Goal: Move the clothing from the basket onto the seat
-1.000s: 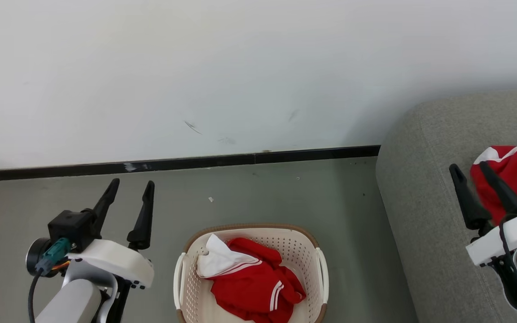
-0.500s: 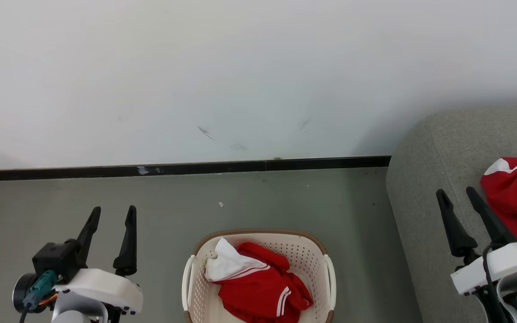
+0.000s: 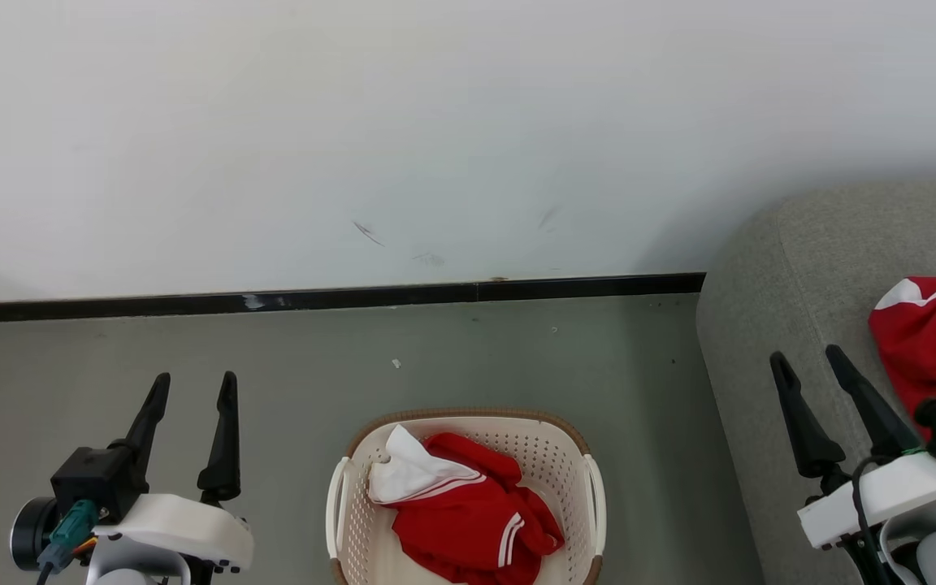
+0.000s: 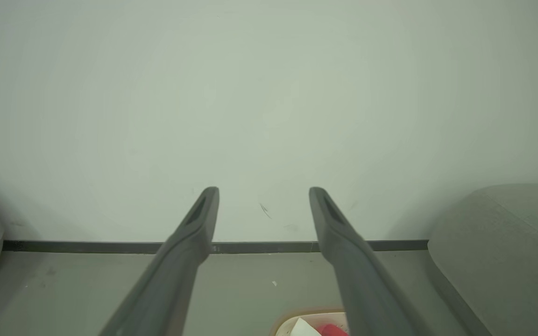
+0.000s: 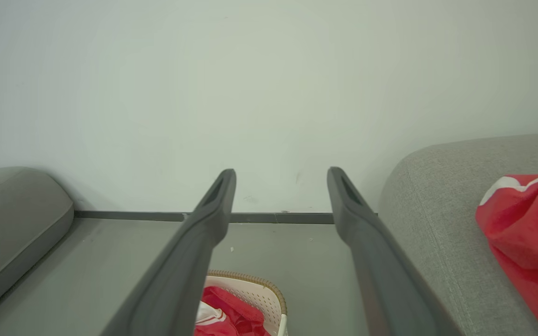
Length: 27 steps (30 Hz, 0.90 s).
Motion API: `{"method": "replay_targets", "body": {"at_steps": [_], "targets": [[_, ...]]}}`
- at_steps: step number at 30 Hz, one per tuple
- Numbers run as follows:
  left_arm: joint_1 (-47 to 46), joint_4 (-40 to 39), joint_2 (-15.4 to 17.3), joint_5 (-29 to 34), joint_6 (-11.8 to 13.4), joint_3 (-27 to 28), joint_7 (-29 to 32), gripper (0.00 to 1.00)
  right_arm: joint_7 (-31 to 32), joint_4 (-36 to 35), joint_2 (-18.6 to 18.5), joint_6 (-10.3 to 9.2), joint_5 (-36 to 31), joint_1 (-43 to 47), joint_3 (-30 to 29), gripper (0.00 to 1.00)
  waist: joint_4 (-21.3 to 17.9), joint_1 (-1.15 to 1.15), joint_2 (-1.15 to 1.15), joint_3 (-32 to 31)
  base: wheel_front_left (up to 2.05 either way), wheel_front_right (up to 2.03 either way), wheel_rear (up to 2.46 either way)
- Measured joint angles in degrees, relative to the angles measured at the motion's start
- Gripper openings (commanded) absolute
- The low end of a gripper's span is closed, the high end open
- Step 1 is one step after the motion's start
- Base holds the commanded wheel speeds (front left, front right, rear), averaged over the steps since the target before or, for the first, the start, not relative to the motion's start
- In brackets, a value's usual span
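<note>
One red garment with a white panel (image 3: 464, 512) lies crumpled in the cream basket (image 3: 574, 455) on the floor, bottom centre of the head view; the right wrist view catches this garment (image 5: 224, 308) inside the basket (image 5: 262, 291) too. The other red garment (image 3: 935, 341) rests on the grey seat (image 3: 793, 276) at the right, where the right wrist view shows that garment (image 5: 528, 233) on the seat (image 5: 432, 214). My left gripper (image 3: 194, 388) stands open and empty over the floor, left of the basket. Beside the garment on the seat, my right gripper (image 3: 808, 361) is open and empty.
A white wall with a black skirting board (image 3: 322, 296) runs behind the grey floor (image 3: 435, 349). A second grey cushion (image 5: 14, 214) sits at the left in the right wrist view. The basket's corner (image 4: 313, 322) peeks in at the left wrist view's bottom.
Both grippers have drawn back and down in the view, the right one away from the garment on the seat. The camera has shifted a little. Both garments lie as before.
</note>
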Motion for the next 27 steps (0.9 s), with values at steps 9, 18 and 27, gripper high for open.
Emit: {"method": "replay_targets", "body": {"at_steps": [9,18,27], "targets": [[1.4,-0.3,-1.1,1.7,-1.0,1.4,0.0,1.0,0.0,-0.8,1.1,0.0,-0.8,1.0,-0.7,1.0,0.0,0.0,0.0,0.1,0.0,0.0,0.0],[2.1,-0.5,-2.1,2.8,-2.1,2.8,0.0,1.0,0.0,-1.3,2.0,0.0,-1.2,1.8,-0.8,1.0,0.0,0.0,0.0,0.3,0.0,0.0,0.0],[2.2,-0.5,-2.9,3.7,-3.1,4.1,0.0,1.0,0.0,-2.1,2.4,0.0,-1.8,1.8,-1.0,1.0,-0.1,0.0,0.0,0.4,0.0,0.0,0.0]]}}
